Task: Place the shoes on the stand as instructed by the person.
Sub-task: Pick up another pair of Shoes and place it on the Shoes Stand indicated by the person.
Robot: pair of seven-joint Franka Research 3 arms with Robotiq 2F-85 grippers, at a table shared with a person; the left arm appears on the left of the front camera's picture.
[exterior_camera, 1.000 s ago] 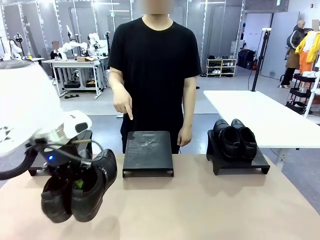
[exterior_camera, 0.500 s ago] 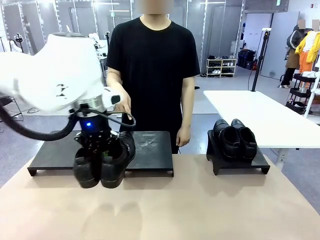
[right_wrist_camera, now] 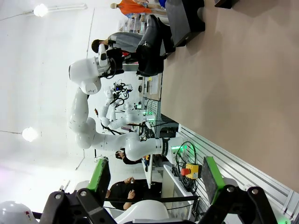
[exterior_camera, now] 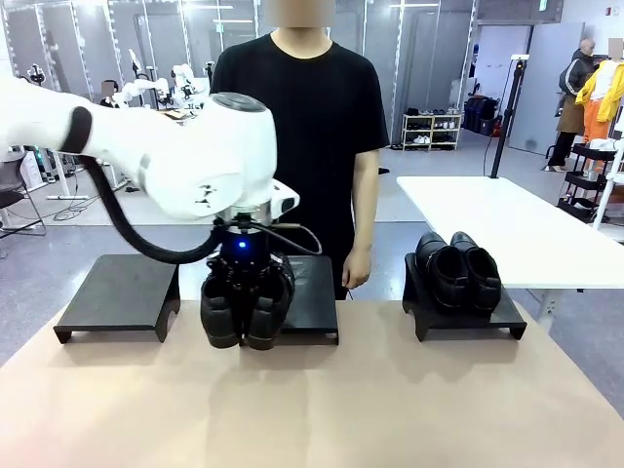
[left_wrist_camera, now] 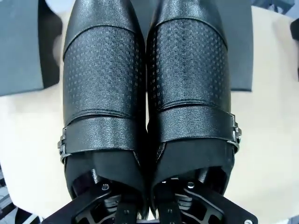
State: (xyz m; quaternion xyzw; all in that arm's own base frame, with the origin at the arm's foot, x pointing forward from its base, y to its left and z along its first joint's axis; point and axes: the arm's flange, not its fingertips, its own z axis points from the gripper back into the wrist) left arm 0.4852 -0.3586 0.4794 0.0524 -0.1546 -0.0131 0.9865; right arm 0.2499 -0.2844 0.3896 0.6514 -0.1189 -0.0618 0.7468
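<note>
Left gripper pinching shoe pair, toes pointing toward person, over middle stand.

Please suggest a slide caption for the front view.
Left gripper carries a pair of black shoes above the middle stand, person watching.

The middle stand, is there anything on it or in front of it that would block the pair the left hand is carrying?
Nothing visible does. The left hand holds the pair of shoes just in front of the middle stand, above the table. The part of the stand's top that shows is bare; the rest is hidden behind the shoes.
</note>
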